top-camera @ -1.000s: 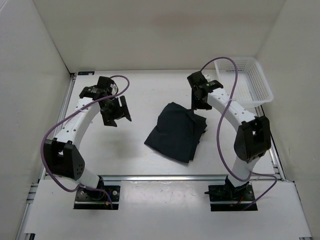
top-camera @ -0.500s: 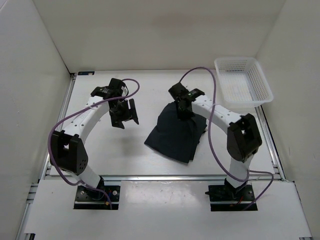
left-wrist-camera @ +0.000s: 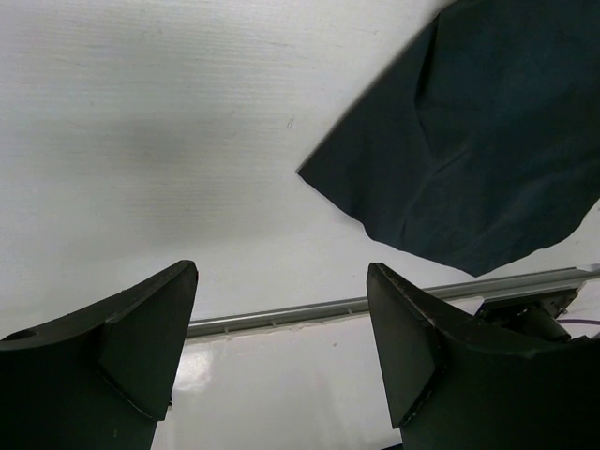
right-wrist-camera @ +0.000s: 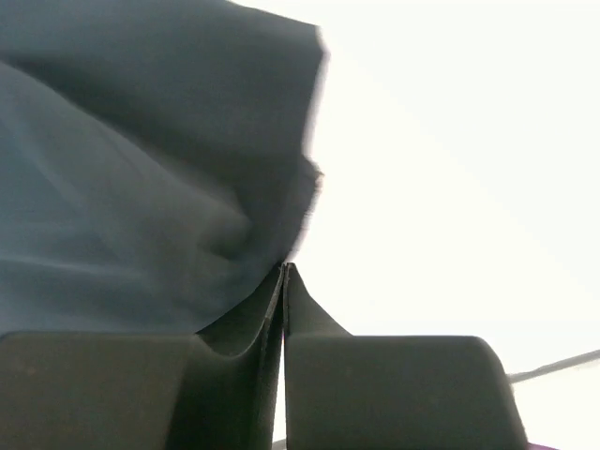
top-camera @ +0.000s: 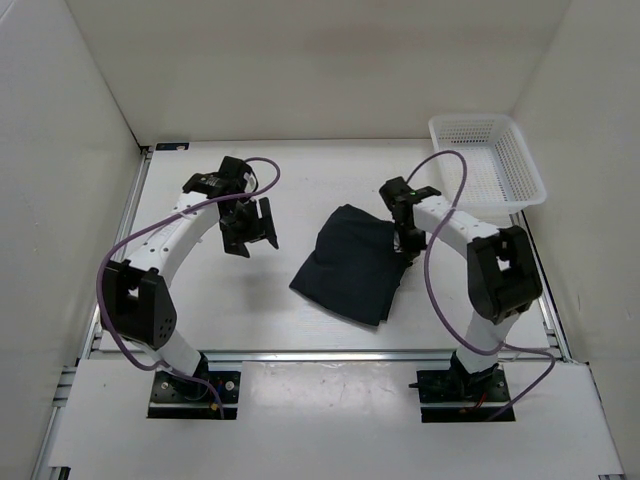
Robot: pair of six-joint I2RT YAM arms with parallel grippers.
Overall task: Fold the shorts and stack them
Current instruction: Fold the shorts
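Right gripper moved beside shorts, pinched; left gripper spread

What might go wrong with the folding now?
1. The right gripper is at the right edge of the shorts with its jaws shut. Whether cloth is pinched there is unclear. If it is, pulling away could drag the fold open.
2. The left gripper hangs open beside the shorts, not touching them, so nothing holds them down. A tug from the right might slide the whole bundle or leave it crooked.
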